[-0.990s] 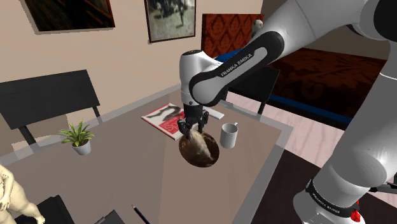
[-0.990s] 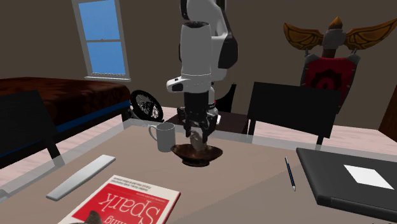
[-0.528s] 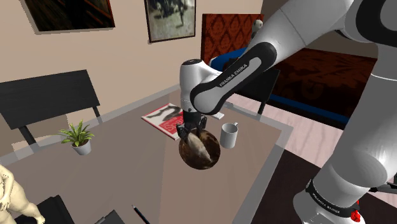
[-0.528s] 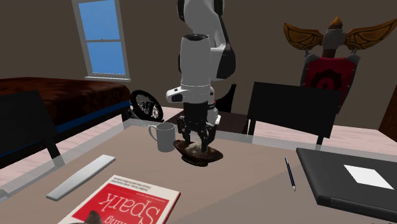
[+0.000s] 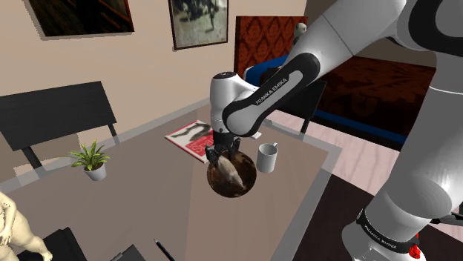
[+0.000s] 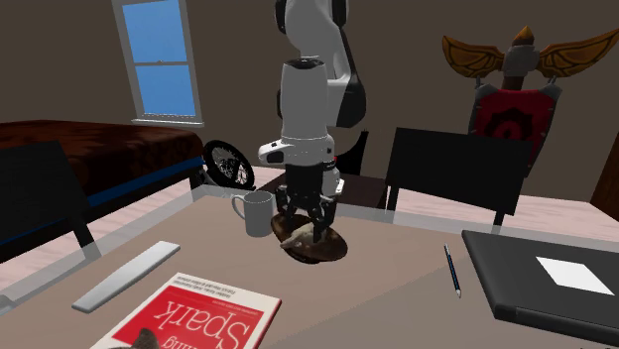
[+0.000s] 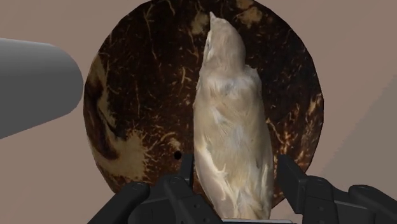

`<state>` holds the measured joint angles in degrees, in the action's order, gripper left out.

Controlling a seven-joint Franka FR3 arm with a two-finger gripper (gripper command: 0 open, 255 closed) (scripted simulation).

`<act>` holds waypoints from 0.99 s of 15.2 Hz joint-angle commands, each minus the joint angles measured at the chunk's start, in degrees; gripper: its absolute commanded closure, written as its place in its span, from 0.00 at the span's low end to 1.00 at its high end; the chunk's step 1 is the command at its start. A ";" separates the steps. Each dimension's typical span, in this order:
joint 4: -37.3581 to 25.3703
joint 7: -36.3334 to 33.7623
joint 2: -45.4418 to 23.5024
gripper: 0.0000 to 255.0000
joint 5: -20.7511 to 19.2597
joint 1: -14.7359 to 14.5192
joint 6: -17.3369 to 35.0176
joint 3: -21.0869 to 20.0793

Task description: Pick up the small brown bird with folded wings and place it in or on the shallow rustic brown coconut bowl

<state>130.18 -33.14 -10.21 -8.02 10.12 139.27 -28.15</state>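
Note:
The pale brown bird (image 7: 232, 127) lies lengthwise in the dark brown coconut bowl (image 7: 140, 95) on the table. My gripper (image 7: 235, 164) hangs just above the bowl, open, one finger on each side of the bird's tail end, with a gap showing at one finger. In the shoulder view the gripper (image 5: 225, 156) stands over the bowl (image 5: 248, 185) with the bird (image 5: 231, 172) inside. In the second exterior view the bowl (image 6: 327, 251) looks tipped, the bird (image 6: 296, 238) rests in it and the gripper (image 6: 306, 228) has its fingers spread.
A white mug (image 5: 266, 157) stands close beside the bowl. A red and white book (image 5: 194, 139) lies behind it, and a potted plant (image 5: 91, 159) stands to the shoulder view's left. A pen (image 6: 451, 270), a dark folder (image 6: 546, 283) and a grey bar (image 6: 127, 275) lie on the table.
The gripper came down with the bird into the bowl and its fingers parted. The bird now lies in the bowl, which has tipped a little.

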 commanded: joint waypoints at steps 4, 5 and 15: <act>1.07 0.31 -0.75 0.00 -0.17 0.09 -1.12 0.16; 1.00 0.27 -0.87 0.00 -0.26 0.07 -1.08 0.20; -1.67 2.91 4.90 0.00 4.18 0.63 -8.70 -1.17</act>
<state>128.56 -30.25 -5.36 -3.88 10.74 130.67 -29.32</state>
